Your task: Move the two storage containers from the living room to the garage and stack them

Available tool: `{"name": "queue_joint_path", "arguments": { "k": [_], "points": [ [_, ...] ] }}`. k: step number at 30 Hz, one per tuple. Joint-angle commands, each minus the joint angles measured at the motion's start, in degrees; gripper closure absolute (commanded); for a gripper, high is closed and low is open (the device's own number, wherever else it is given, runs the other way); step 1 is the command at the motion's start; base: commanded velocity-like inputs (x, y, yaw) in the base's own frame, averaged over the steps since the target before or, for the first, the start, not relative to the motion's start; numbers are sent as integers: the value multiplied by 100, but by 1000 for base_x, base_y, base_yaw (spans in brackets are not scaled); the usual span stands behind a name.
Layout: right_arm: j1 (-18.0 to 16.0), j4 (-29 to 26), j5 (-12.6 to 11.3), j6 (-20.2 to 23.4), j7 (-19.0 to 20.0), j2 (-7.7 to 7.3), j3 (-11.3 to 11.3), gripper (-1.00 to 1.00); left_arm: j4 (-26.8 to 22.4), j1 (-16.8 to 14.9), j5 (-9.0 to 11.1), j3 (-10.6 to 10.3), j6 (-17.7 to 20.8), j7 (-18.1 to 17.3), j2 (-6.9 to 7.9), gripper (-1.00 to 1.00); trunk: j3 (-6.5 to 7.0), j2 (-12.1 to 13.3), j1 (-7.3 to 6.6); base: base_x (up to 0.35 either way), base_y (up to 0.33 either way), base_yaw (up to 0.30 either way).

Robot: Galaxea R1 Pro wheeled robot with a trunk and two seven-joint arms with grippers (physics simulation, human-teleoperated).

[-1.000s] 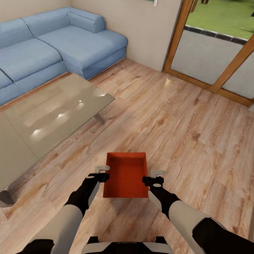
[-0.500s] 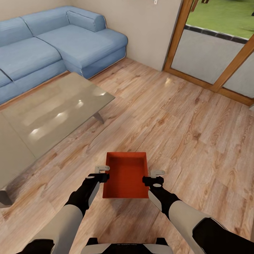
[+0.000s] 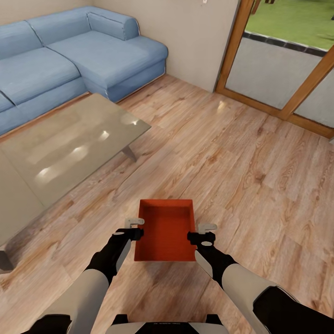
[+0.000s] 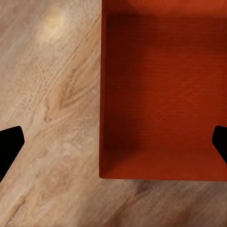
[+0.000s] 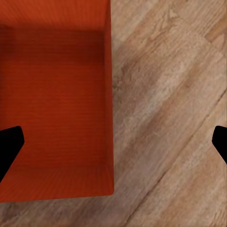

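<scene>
Both grippers, left gripper [image 3: 134, 227] and right gripper [image 3: 202, 233], spread wide, straddle the storage container [image 3: 165, 230] walls; squeeze evenly, keep it level while driving

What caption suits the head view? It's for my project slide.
Both grippers, left and right, flank an orange-red storage container above the living room's wood floor.

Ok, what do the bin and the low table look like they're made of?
Bin: probably thin plastic, matte orange-red, with fine ribbed texture on its floor and plain walls. Table: apparently glass or polished stone, a smooth grey-beige top with bright light reflections. Both are simulator renders, so this rests on looks alone.
</scene>
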Motion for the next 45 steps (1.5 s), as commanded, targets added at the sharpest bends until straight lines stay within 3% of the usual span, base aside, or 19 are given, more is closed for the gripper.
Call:
{"name": "queue_joint_path", "arguments": {
  "k": [1, 45],
  "points": [
    [-4, -1, -54, -8, -31, -2, 49, -100, -9, -1, -37, 23, 31, -4, -6, -100, -22, -44, 23, 0, 0, 0],
    [-4, -1, -50, -9, -31, 0, 49, -100, 28, -1, -116, 9, 30, -9, 71, -100, -812, -1809, 989, 0, 0, 0]
  ]
}}
